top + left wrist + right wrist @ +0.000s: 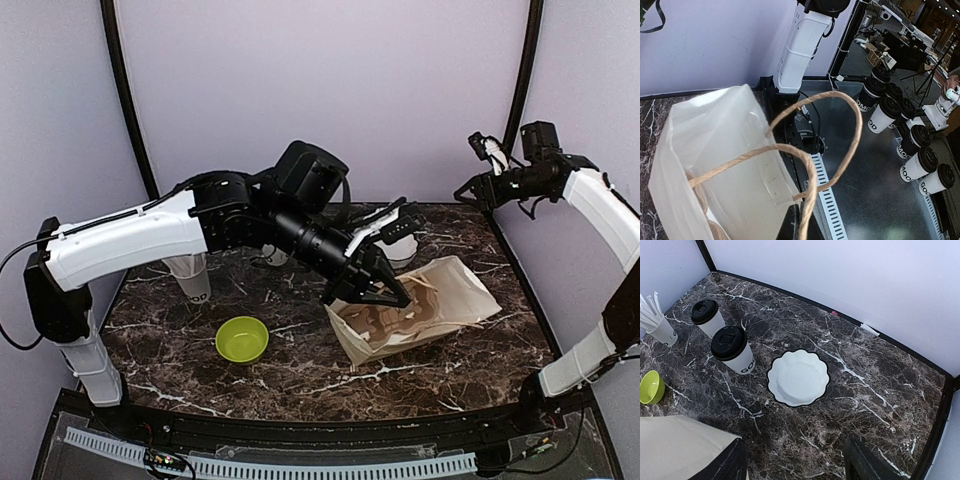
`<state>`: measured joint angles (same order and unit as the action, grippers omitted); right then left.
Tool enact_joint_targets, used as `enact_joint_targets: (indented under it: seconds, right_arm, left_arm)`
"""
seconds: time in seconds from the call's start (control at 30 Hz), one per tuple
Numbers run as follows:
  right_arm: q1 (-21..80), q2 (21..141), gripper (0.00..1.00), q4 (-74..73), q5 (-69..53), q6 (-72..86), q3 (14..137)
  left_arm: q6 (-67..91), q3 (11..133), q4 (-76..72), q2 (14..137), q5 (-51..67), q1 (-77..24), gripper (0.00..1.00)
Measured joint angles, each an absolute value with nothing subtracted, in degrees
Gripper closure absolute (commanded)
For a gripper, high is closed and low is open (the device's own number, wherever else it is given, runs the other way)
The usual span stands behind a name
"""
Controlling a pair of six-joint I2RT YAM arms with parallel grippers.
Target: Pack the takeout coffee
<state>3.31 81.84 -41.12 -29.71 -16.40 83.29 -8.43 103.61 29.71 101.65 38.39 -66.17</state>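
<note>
Since the left gripper (pixel 393 295) is clamped on the paper bag (pixel 455 290) rim mid-frame, it could slip or tear imo; right gripper (pixel 795 467) is open + empty, both coffee cups (pixel 732 347) upper left, unpacked.

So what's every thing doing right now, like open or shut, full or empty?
Coffee cups: both upright, lids on, not packed yet.
Paper bag: standing upright, mouth pinched.
Straw cup: upright, holding straws.
Green bowl: upright, empty.
White plate: flat, empty.
Left end effector: shut on the paper bag's mouth.
Right end effector: open, holding nothing.
</note>
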Motion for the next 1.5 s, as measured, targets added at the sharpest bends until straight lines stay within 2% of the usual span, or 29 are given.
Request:
enact_joint_targets:
  seconds: [0.47,0.8,1.0,1.2,1.5]
  right_arm:
    - [3.31,79.66,0.34,-42.54,-30.22,-18.00,80.64]
    - [3.31,75.18,0.34,-43.16,-30.68,-18.35,77.65]
    - [3.31,74.65,0.34,-43.90,-30.02,-18.70,77.93]
    - [3.25,75.57,0.33,-44.95,-28.27,-18.74,81.12]
    - [2.59,78.17,0.33,-45.67,-26.87,-18.74,83.05]
  left_arm:
    - [-12.16,115.44,36.49,109.06,37.63,-72.20,1.00]
    - [-8.75,113.12,38.61,109.47,38.09,-73.93,1.00]
    - [-7.14,112.16,38.24,109.25,30.15,-73.93,1.00]
    - [-6.17,115.98,37.82,109.12,24.34,-69.69,1.00]
    - [-4.43,124.46,34.72,112.53,23.92,-60.16,1.00]
